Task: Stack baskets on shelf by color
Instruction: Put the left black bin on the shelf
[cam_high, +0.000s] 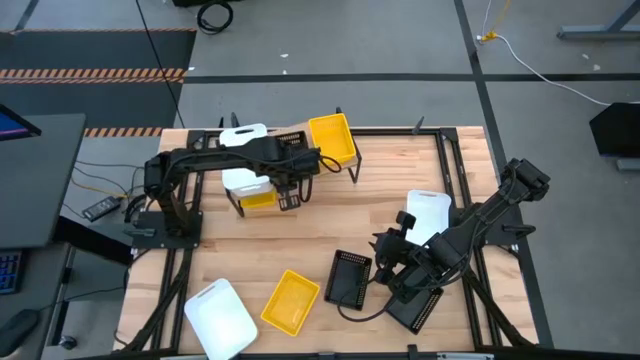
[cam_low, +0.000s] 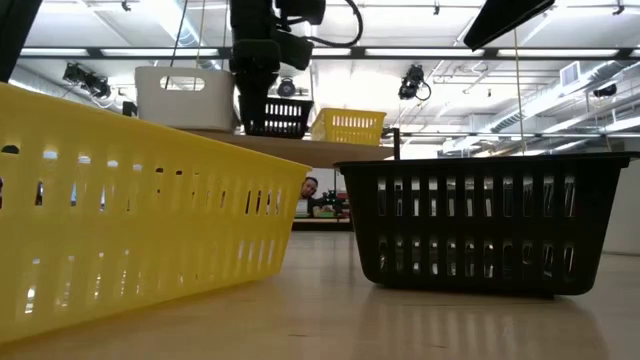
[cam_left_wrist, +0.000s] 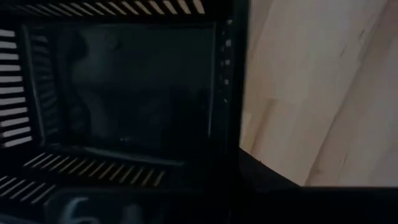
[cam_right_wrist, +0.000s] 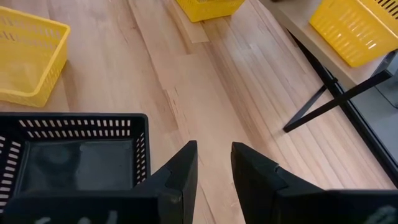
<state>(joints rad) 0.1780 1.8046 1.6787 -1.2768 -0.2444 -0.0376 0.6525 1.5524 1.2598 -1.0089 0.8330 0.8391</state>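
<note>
1. No brand, label or writing can be read on any basket.
2. The left claw (cam_high: 290, 178) hangs over the light wooden shelf on thin black legs (cam_high: 345, 168), at a perforated black plastic basket (cam_high: 291, 165) there; its wrist view looks straight into that basket, and its fingers are shut.
3. On the shelf, a white plastic basket (cam_high: 243, 135) and a yellow slotted basket (cam_high: 333, 138) flank the black one.
4. The right claw (cam_right_wrist: 213, 163) hovers well above the slatted wooden desk (cam_high: 330, 220), fingers slightly spread, pinching nothing, just beside a second black perforated basket (cam_high: 349, 277).
5. A yellow basket (cam_high: 290, 302) and a white basket (cam_high: 220, 318) lie near the desk's front edge; bare boards stay open mid-desk.
</note>
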